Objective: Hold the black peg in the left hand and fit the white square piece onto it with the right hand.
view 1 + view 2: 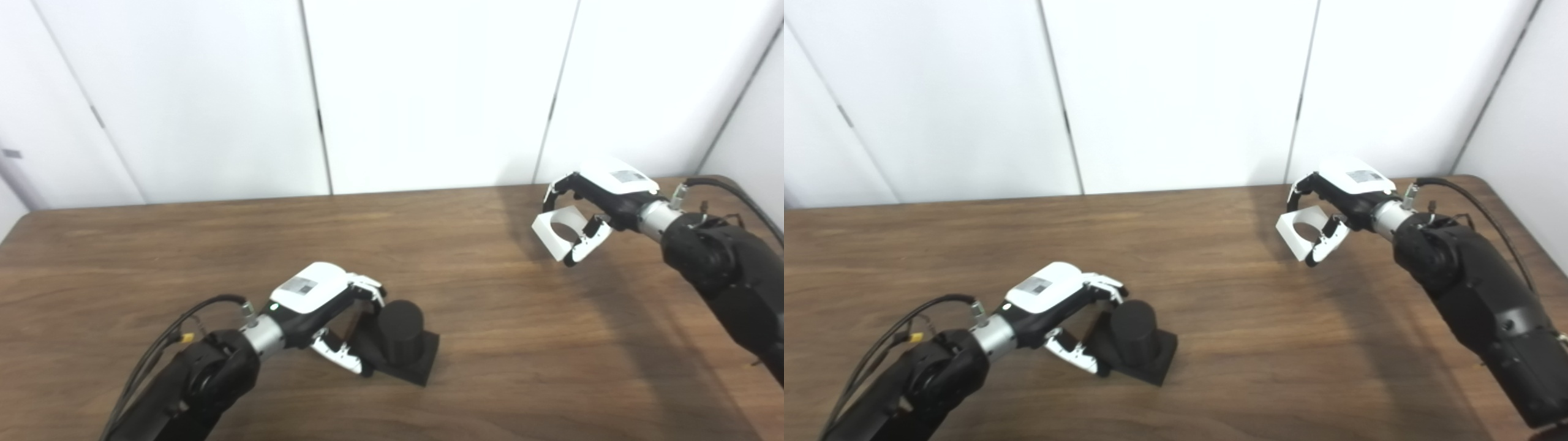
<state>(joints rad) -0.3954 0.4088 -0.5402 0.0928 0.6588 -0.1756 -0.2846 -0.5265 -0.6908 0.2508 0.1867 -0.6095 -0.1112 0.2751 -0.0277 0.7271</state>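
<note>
The black peg (401,334), a short cylinder on a square black base, stands on the wooden table (490,318) at the front left. My left hand (321,306) is closed around its left side, fingers against the cylinder and thumb at the base's front corner. My right hand (597,205) is at the far right, above the table. It is shut on the white square piece (560,229), which has a round hole and is tilted toward the left. The piece also shows in the right eye view (1301,231). The two hands are far apart.
White wall panels (429,92) stand just behind the table's far edge. A black cable (735,190) runs along my right forearm, and another (177,318) loops by my left forearm. The bare wooden tabletop lies between the hands.
</note>
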